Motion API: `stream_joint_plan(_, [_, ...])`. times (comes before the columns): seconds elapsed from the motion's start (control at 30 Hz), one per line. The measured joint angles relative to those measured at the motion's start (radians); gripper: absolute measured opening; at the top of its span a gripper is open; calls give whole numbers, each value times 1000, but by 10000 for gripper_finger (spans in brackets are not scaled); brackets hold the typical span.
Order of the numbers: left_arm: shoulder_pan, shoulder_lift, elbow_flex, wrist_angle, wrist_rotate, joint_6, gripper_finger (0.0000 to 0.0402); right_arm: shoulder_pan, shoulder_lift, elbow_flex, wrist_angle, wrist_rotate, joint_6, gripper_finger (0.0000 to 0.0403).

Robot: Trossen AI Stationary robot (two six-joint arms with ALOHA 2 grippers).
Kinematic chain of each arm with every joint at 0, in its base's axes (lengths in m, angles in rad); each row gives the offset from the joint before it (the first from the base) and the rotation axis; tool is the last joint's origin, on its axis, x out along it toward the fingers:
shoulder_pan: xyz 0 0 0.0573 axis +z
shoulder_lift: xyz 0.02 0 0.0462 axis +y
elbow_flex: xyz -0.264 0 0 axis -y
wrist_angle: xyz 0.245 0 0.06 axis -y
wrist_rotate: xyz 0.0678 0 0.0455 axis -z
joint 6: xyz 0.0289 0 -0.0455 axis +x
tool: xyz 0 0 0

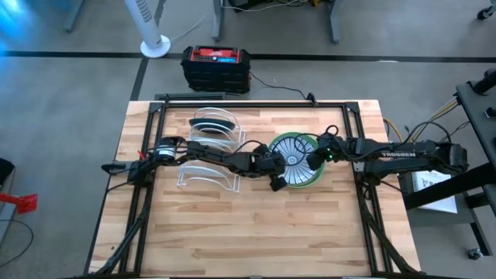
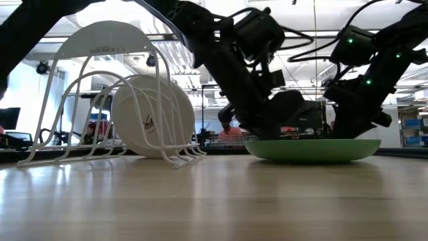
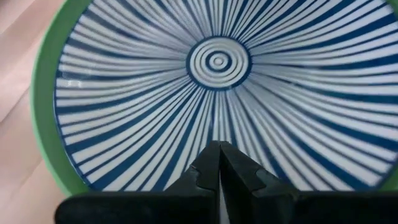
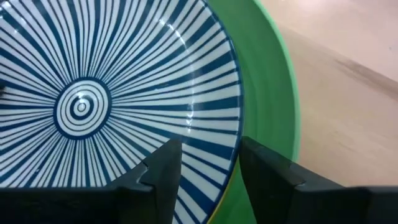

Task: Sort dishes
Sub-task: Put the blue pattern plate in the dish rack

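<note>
A white plate with blue radial lines (image 1: 294,155) lies stacked on a light green plate (image 1: 304,184) on the wooden table, right of centre. My left gripper (image 3: 219,149) is shut, its tips over the striped plate's inner face, on the side of its centre toward the table's left. My right gripper (image 4: 211,165) is open at that plate's right rim, one finger over the striped face and one over the green plate (image 4: 267,81). A dark plate (image 1: 213,122) stands on edge in the white wire rack (image 2: 114,94) at the left. My left gripper's shut fingertips (image 3: 211,163) come slanting down from the table's left at the striped plate's inner face (image 3: 217,127); I cannot tell whether they touch it. My right gripper's fingers (image 4: 163,171) stand on either side of the striped plate's rim (image 4: 235,146), slanting down from the right; touch cannot be told.
A black box with a red top (image 1: 217,66) and a fan base (image 1: 155,46) stand on the floor beyond the far edge. Black frame rails (image 1: 256,102) run along the table's far and side edges. Bare wood (image 1: 248,240) lies toward the near edge.
</note>
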Motion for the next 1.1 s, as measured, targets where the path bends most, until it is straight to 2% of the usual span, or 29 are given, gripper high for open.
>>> stream_joint_plan(1.1, [18,0,-14,23,0,-3,0,0,0,2,128,7,-81,82])
